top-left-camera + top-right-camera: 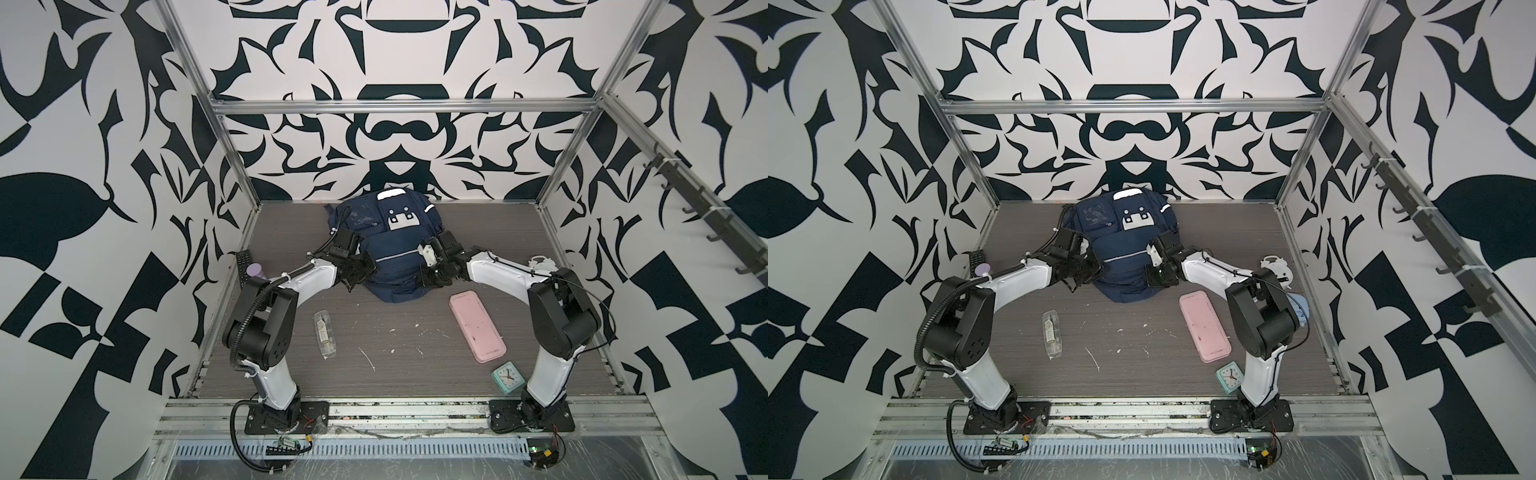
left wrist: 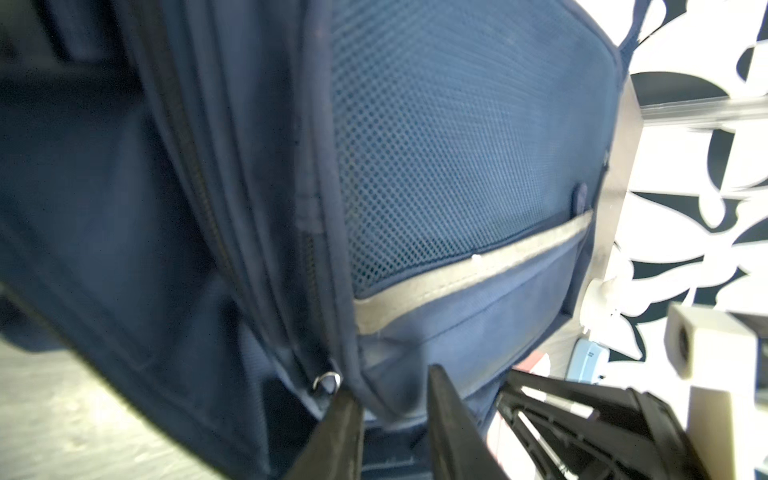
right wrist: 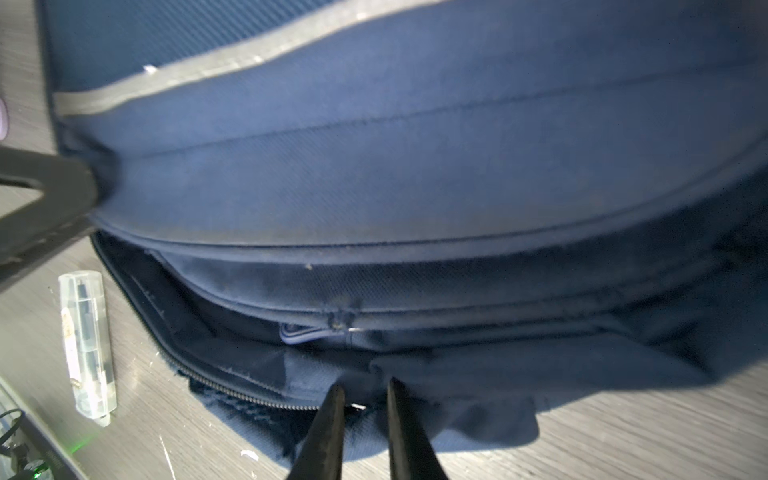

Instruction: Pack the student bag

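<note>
Right wrist view: right gripper (image 3: 363, 388) pinches the student bag (image 3: 415, 166) at its zip edge, left gripper (image 2: 392, 384) nips a side seam, bag lying back-centre on the table (image 1: 415, 374), seemingly the opening step, next pull the mouth wide

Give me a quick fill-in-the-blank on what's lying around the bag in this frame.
In a top view, the long flat case lying right of the student bag is ___ in colour.
The small mint-green thing by the right arm's base is an alarm ___.
The clear case lies nearer the ___ arm's base.
Missing words: pink; clock; left.
</note>
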Robot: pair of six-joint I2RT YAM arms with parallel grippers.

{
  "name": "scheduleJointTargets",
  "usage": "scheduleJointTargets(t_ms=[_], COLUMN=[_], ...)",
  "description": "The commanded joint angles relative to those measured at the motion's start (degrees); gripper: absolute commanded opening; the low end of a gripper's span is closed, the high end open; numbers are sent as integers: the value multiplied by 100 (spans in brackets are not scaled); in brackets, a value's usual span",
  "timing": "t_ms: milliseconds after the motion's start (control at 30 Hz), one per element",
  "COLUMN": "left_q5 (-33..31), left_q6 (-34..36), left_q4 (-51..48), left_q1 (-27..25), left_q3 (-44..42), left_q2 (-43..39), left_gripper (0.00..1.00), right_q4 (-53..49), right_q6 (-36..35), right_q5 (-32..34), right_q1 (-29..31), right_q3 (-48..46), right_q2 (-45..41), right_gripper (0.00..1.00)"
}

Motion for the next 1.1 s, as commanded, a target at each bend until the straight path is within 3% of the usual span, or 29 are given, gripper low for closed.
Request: scheduleJointTargets(t_ms=[0,300,500,633,1067], left_q5=[142,249,329,441,965], left_q6=[58,77,55,-129,-460], left_q4=[209,155,122,401,805], left_q1=[20,22,30,36,123], left_q3=[265,420,447,235,356], left_q2=[-121,-436,-328,-297,-647], left_gripper=[19,0,5,0,0], right_q4=[-115,-162,-232,-180,-15], right_q6=[-101,-110,-148,-137,2], right_q5=[82,126,196,191,82], right_q1=[10,15,8,-1,1], right_q3=[57,92,152,109,126], right_q2=[-253,-604,-662,-633,-607], right_gripper=[23,26,31,32,43])
